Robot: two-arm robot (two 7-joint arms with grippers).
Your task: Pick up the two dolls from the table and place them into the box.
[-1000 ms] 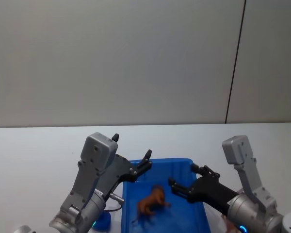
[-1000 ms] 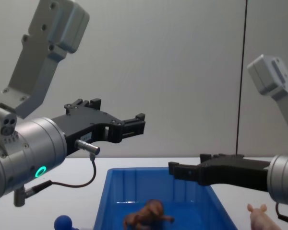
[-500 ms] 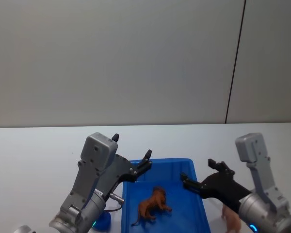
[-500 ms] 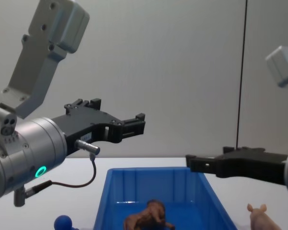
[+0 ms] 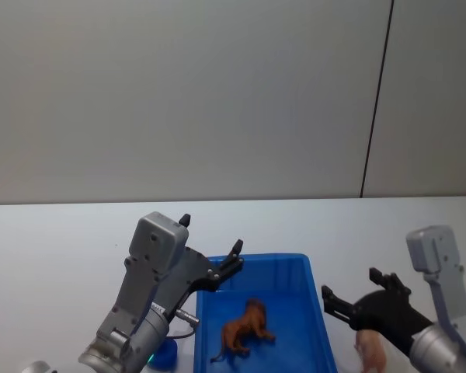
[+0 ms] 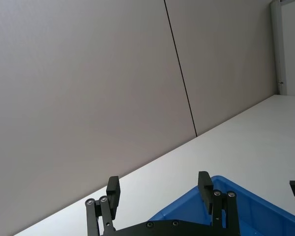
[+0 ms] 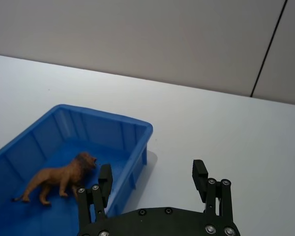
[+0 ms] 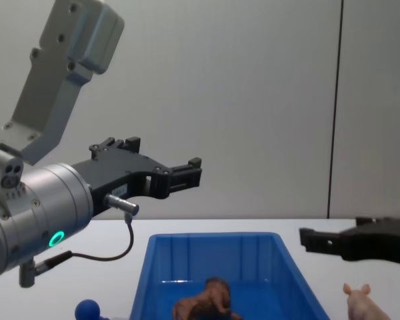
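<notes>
The shaggy brown doll [image 5: 245,328] [image 7: 59,178] [image 8: 203,303] stands inside the blue box [image 5: 272,259] [image 7: 103,115] [image 8: 213,237]. The pale pink doll [image 5: 370,351] [image 8: 360,300] sits on the white table [image 7: 211,123] just right of the box. My right gripper [image 5: 349,285] [image 7: 152,174] [image 8: 308,238] hovers open and empty over the table beside the box's right wall, above the pink doll. My left gripper [image 5: 211,235] [image 6: 159,187] [image 8: 180,170] is held open and empty above the box's far left corner.
A small blue ball [image 5: 165,353] [image 8: 87,309] lies on the table left of the box, under my left arm. Bare white tabletop stretches beyond and to the right of the box. A plain grey wall stands behind.
My right gripper has moved right, from over the box to beside its right wall above the pink doll. The brown doll has come to rest in the box. The left arm stayed still.
</notes>
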